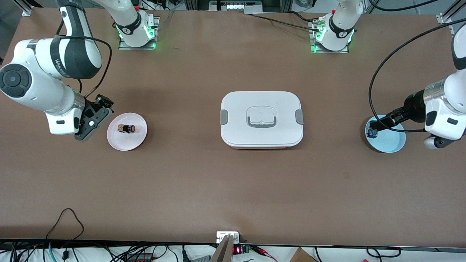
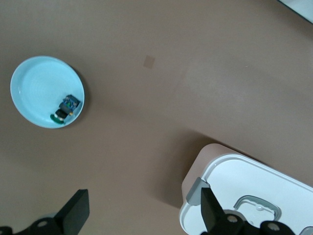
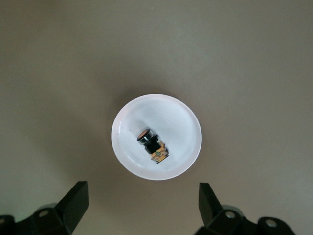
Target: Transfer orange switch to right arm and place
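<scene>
The orange switch [image 1: 127, 128] lies on its side on a pink plate [image 1: 136, 140] toward the right arm's end of the table. In the right wrist view the orange switch [image 3: 151, 145] rests in the plate [image 3: 183, 125]. My right gripper [image 1: 95, 118] hangs open beside that plate, its fingers [image 3: 73, 205] clear of the rim, with nothing between them. My left gripper [image 1: 373, 127] is open and empty in the air, showing over the rim of a blue plate [image 1: 391, 143]. Its fingers [image 2: 76, 213] straddle bare table.
A small blue-and-green switch [image 2: 67, 106] lies in the blue plate [image 2: 34, 83]. A white lidded box [image 1: 261, 118] with grey clips stands mid-table; the box's corner [image 2: 244, 181] shows in the left wrist view. A black cable loops over the table edge nearest the camera.
</scene>
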You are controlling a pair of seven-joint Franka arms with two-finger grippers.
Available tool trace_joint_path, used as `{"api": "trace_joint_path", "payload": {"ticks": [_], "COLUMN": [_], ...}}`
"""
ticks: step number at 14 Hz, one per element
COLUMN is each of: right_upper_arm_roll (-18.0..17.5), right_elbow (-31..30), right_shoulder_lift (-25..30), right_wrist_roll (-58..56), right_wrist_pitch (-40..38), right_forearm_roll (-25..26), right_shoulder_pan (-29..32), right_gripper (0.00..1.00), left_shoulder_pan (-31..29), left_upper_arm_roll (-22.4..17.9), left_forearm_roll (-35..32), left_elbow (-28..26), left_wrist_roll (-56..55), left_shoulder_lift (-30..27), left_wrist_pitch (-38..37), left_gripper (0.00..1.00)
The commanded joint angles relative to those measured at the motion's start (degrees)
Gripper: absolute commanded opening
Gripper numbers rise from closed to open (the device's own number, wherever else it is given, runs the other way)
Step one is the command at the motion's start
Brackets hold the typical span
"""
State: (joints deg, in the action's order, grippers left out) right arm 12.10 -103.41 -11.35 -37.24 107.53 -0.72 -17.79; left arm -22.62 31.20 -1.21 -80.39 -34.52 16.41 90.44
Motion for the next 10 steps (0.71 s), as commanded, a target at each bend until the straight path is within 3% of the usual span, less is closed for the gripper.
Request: {"api": "trace_joint_path", "payload": {"ticks": [1, 4, 8, 10], "right_upper_arm_roll": [-0.2, -0.5, -0.1, -0.1], "right_elbow": [1.9, 6.5, 13.9, 16.6], "right_shoulder_lift": [-0.7, -0.9, -0.7, -0.9], "right_wrist_roll": [15.6, 31.0, 31.7, 31.9], "right_wrist_pitch": [-4.0, -12.4, -18.9, -18.3], "right_forearm_roll": [-1.2, -3.1, -0.8, -0.2], "right_shoulder_pan": [0.1, -0.1, 1.7, 6.9], "right_gripper": [1.0, 1.0, 1.0, 1.0], "left_shoulder_pan": [-0.9, -0.9, -0.9, -0.6], "left_upper_arm_roll": [-4.8, -5.1, -4.8, -5.4], "left_forearm_roll": [4.5, 4.3, 3.7, 3.8], "left_elbow": [-15.1, -15.6, -11.4, -11.4], "left_wrist_roll": [7.2, 8.6, 8.7, 8.9], "left_shoulder_lift": [-12.4, -12.9, -9.4, -9.6], "left_wrist_pitch": [6.6, 6.5, 4.8, 4.6], "left_gripper": [1.0, 1.0, 1.0, 1.0]}}
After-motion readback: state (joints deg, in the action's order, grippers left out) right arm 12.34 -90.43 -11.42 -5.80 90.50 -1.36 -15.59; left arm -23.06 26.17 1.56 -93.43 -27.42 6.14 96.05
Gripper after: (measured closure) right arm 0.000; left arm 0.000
